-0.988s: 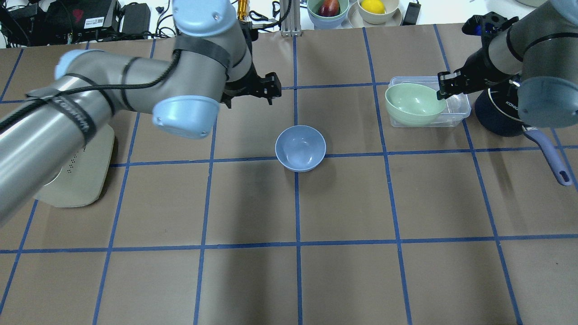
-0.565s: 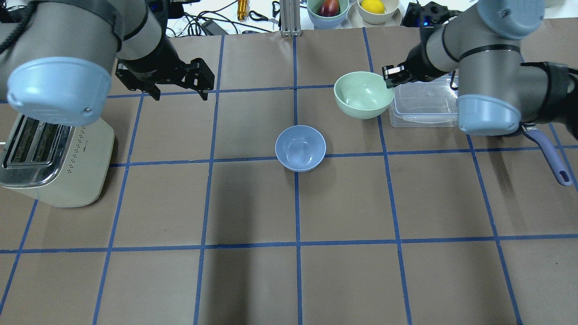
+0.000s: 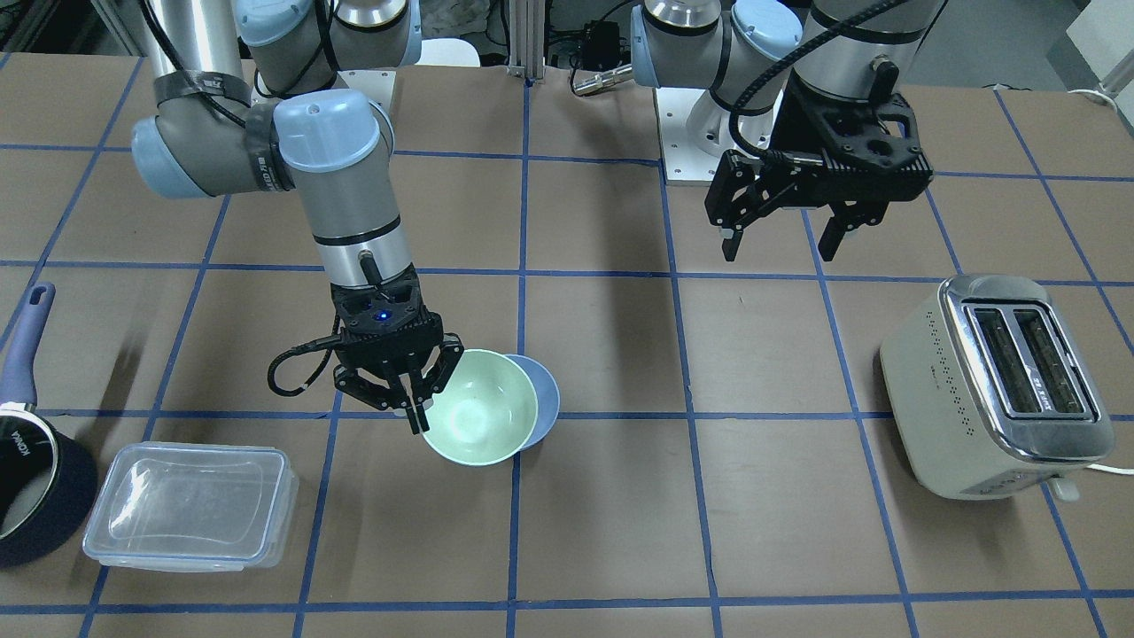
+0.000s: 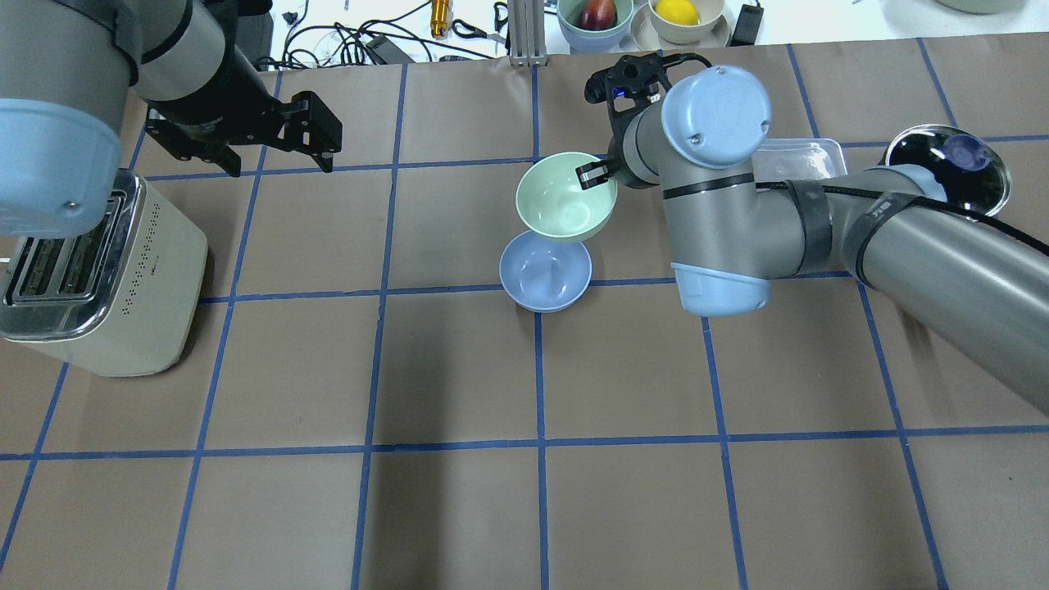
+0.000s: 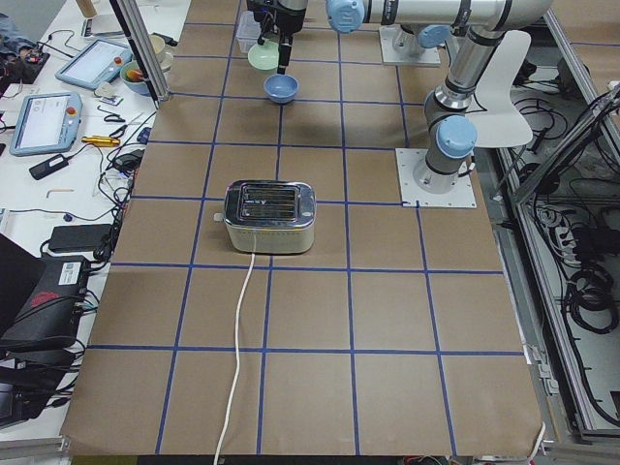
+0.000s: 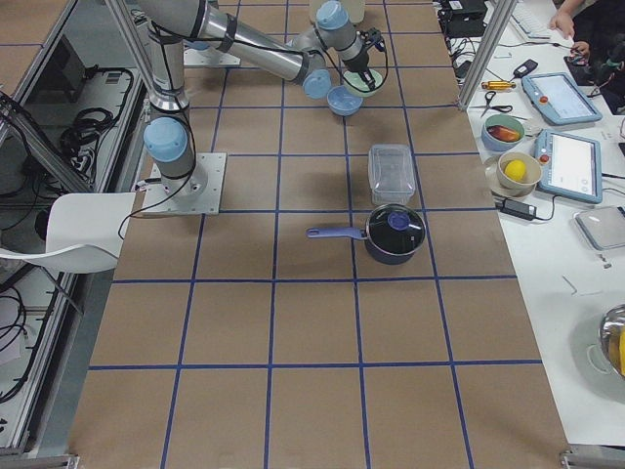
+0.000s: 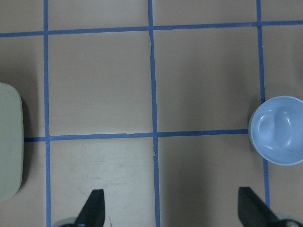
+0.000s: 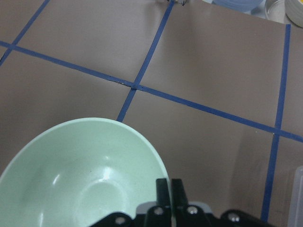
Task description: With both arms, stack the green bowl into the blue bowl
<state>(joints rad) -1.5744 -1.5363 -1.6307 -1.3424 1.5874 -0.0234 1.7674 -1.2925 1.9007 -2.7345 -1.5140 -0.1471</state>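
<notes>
The green bowl (image 4: pixel 565 197) hangs a little tilted in my right gripper (image 4: pixel 594 174), which is shut on its rim. It sits just beyond and above the blue bowl (image 4: pixel 545 270), overlapping its far edge. In the front view the green bowl (image 3: pixel 478 418) covers most of the blue bowl (image 3: pixel 545 397), with the right gripper (image 3: pixel 415 415) at its side. The right wrist view shows the fingers (image 8: pixel 163 189) pinching the green bowl's (image 8: pixel 90 175) rim. My left gripper (image 3: pixel 780 251) is open and empty, high near the toaster side; its wrist view shows the blue bowl (image 7: pixel 279 137) to its right.
A cream toaster (image 4: pixel 90 279) stands at the left. A clear rectangular container (image 3: pixel 190 505) and a dark blue saucepan (image 3: pixel 31 470) sit on the right arm's side. Two bowls with fruit (image 4: pixel 594 16) stand past the table's far edge.
My right arm carried the green bowl leftwards from over the clear container to just above the blue bowl. My left arm pulled back to the left, toward the toaster, still open.
</notes>
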